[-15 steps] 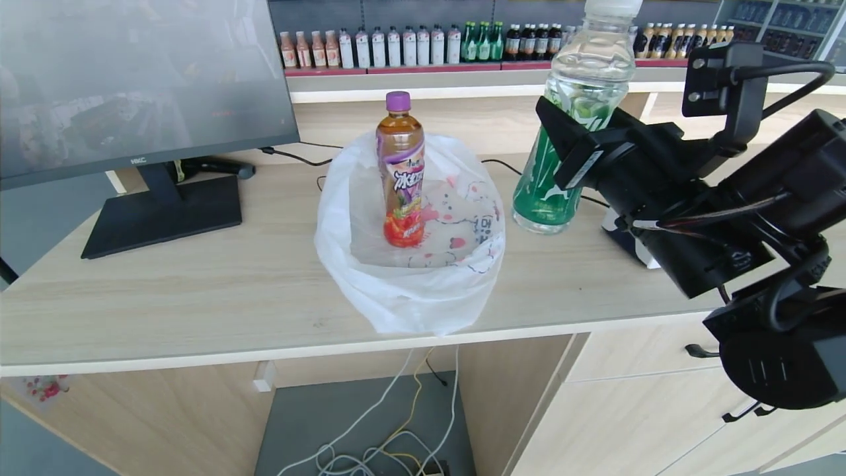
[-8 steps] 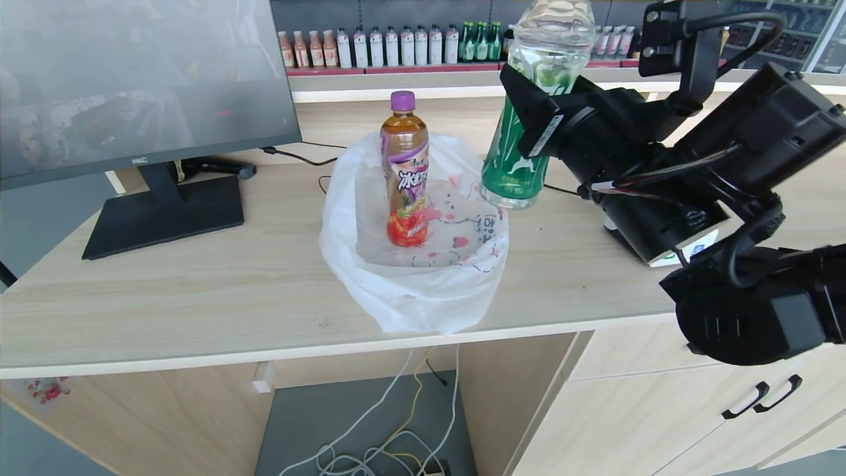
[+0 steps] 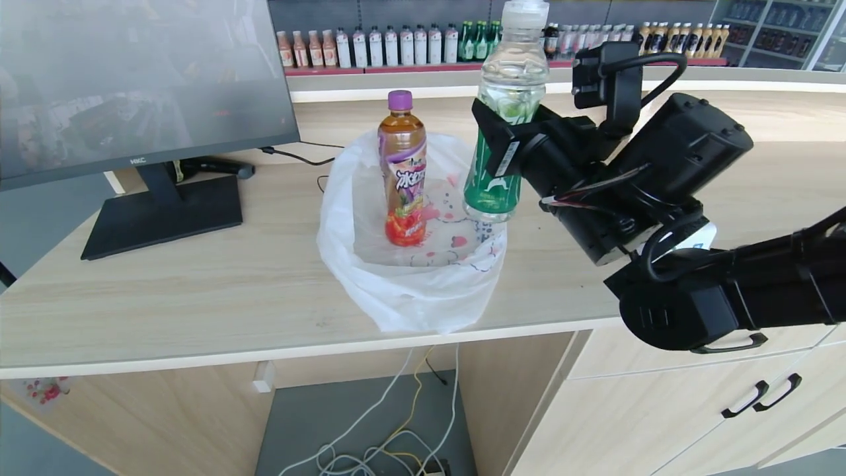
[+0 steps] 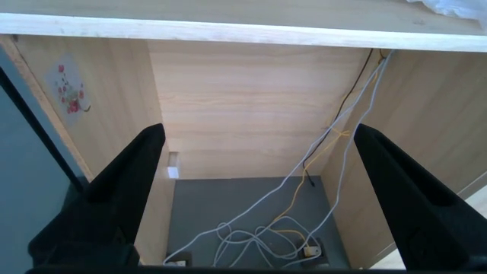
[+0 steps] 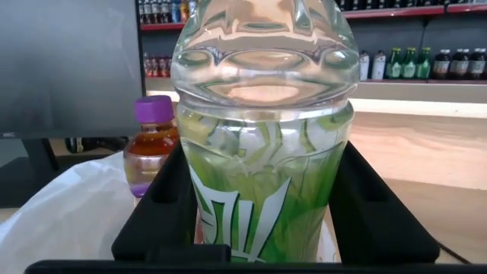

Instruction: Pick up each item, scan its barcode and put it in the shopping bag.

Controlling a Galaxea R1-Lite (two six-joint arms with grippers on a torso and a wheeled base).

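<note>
My right gripper (image 3: 509, 142) is shut on a clear bottle with a green label (image 3: 500, 132), held upright above the right rim of the white shopping bag (image 3: 410, 264). The same green-labelled bottle (image 5: 262, 144) sits between the black fingers (image 5: 163, 209) in the right wrist view. An orange drink bottle with a purple cap (image 3: 401, 170) stands upright inside the bag; its purple cap (image 5: 154, 110) shows behind the held bottle. My left gripper (image 4: 259, 198) hangs open higher than the counter, in front of the open space under it, holding nothing.
A black monitor (image 3: 132, 79) on its stand occupies the counter's left. A handheld scanner (image 3: 211, 166) lies behind the stand. A white-and-black device (image 3: 687, 241) sits on the counter under my right arm. Cables (image 3: 396, 423) hang below the counter. Shelves of bottles (image 3: 423, 43) line the back.
My right gripper has carried the green-labelled bottle to the left, from beside the bag to above its right rim. The orange bottle and the bag stayed put.
</note>
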